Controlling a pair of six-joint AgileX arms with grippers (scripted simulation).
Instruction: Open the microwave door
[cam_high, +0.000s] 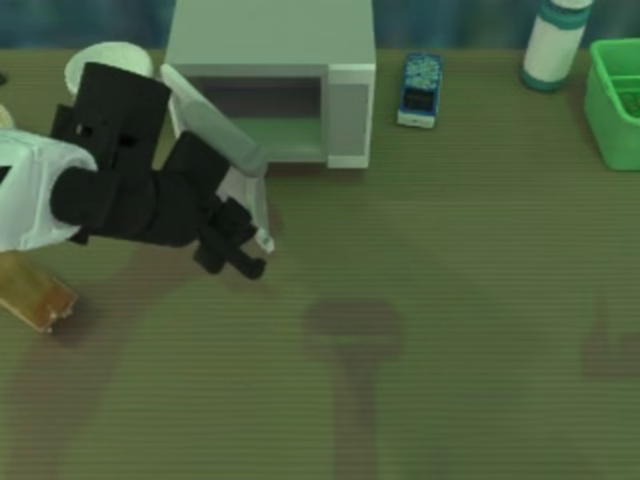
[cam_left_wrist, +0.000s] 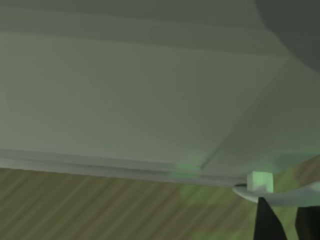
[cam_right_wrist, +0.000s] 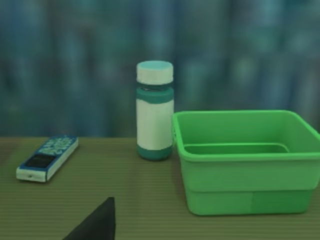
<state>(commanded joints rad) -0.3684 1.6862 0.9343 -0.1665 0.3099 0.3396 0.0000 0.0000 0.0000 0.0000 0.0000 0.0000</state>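
The microwave (cam_high: 270, 35) stands at the back of the table, left of centre, with its cavity showing. The microwave door (cam_high: 215, 125) is swung out towards the front left, hinged at the oven's left front corner. My left gripper (cam_high: 240, 250) is at the door's free end, shut on the slim handle (cam_high: 262, 238). In the left wrist view the door panel (cam_left_wrist: 130, 100) fills most of the picture. There the curved handle (cam_left_wrist: 285, 197) crosses just above the two dark fingers (cam_left_wrist: 267, 222). Only a dark part of my right gripper (cam_right_wrist: 97, 225) shows, in the right wrist view; that arm is outside the top view.
A blue and white remote (cam_high: 419, 90) lies right of the microwave. A white and teal bottle (cam_high: 555, 40) and a green bin (cam_high: 615, 100) stand at the back right. A white bowl (cam_high: 105, 60) and a wooden block (cam_high: 35, 290) are by my left arm.
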